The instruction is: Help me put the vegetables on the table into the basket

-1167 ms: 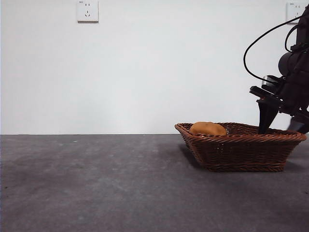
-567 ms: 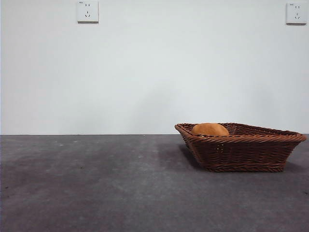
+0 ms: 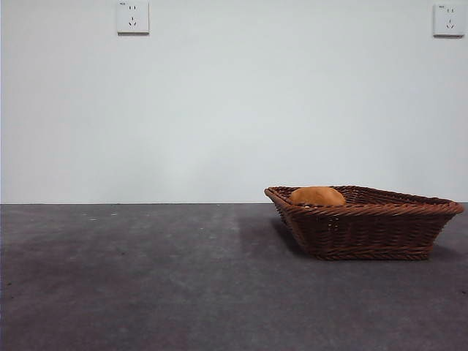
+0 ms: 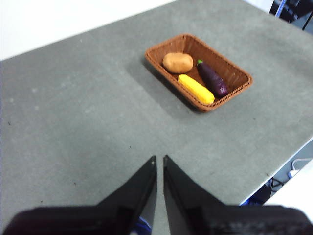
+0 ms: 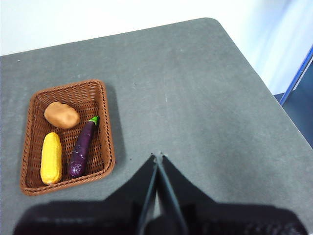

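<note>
The brown wicker basket (image 3: 365,230) stands on the grey table (image 3: 146,278) at the right of the front view. Only the top of the orange-brown potato (image 3: 316,195) shows above its rim there. From high above, the left wrist view shows the basket (image 4: 228,96) holding the potato (image 4: 177,62), a long yellow vegetable (image 4: 195,88) and the purple eggplant (image 4: 212,79). My left gripper (image 4: 160,159) is shut and empty, far from the basket. In the right wrist view the basket (image 5: 108,127) holds the potato (image 5: 61,115), the yellow vegetable (image 5: 51,157) and the eggplant (image 5: 82,148). My right gripper (image 5: 157,156) is shut and empty.
Two wall sockets (image 3: 132,16) sit high on the white wall behind the table. The table's edge (image 4: 288,156) and rounded corner (image 5: 215,22) show in the wrist views, with floor beyond.
One second ago a black arm hung over the basket's right end in the front view. It has since gone up out of that view. The basket and potato stay put.
</note>
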You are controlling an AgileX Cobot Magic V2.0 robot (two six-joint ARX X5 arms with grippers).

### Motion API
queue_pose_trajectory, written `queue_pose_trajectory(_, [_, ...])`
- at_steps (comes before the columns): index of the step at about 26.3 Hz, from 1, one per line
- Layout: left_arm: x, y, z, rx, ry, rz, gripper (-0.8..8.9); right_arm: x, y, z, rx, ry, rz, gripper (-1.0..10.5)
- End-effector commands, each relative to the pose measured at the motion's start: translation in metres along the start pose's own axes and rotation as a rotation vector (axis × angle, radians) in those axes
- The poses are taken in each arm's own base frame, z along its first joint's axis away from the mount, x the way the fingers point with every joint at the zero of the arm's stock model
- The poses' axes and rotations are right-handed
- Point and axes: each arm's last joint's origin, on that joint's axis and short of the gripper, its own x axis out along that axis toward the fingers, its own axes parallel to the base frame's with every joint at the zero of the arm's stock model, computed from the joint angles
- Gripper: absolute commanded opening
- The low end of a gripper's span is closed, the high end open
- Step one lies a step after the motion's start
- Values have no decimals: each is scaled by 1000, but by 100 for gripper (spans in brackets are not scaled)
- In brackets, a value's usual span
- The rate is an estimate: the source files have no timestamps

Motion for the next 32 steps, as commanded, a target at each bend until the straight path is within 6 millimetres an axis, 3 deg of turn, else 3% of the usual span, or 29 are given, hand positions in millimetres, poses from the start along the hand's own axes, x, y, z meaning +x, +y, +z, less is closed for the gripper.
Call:
queue_pose_trajectory(1, [13, 0, 6, 9, 40, -5, 27, 5, 0, -1, 6, 36, -8, 0])
queue_pose_trajectory(9, [55, 4, 22, -7, 167, 3, 27, 28, 5, 10, -4, 108, -18, 0])
queue_pose_trajectory(14, [57, 12, 18, -51, 170, 61, 27, 51, 9, 19, -13, 177, -26, 0])
queue_pose_trajectory(16, [58, 18, 9, 50, 98, 134, 26, 63, 11, 23, -18, 216, -31, 0])
queue_pose_trajectory(19, [72, 31, -19, 151, -145, 307, 27, 92, 15, 29, -29, 297, -41, 0])
queue_pose_trajectory(23, [106, 47, -81, 107, -289, 572, 27, 135, 22, 35, -45, 422, -57, 0])
queue_pose_trajectory(27, [133, 56, -137, 26, -388, 667, 27, 177, 27, 36, -60, 540, -73, 0])
queue_pose_trajectory(32, [159, 59, -184, -145, -442, 667, 27, 216, 32, 33, -73, 638, -85, 0])
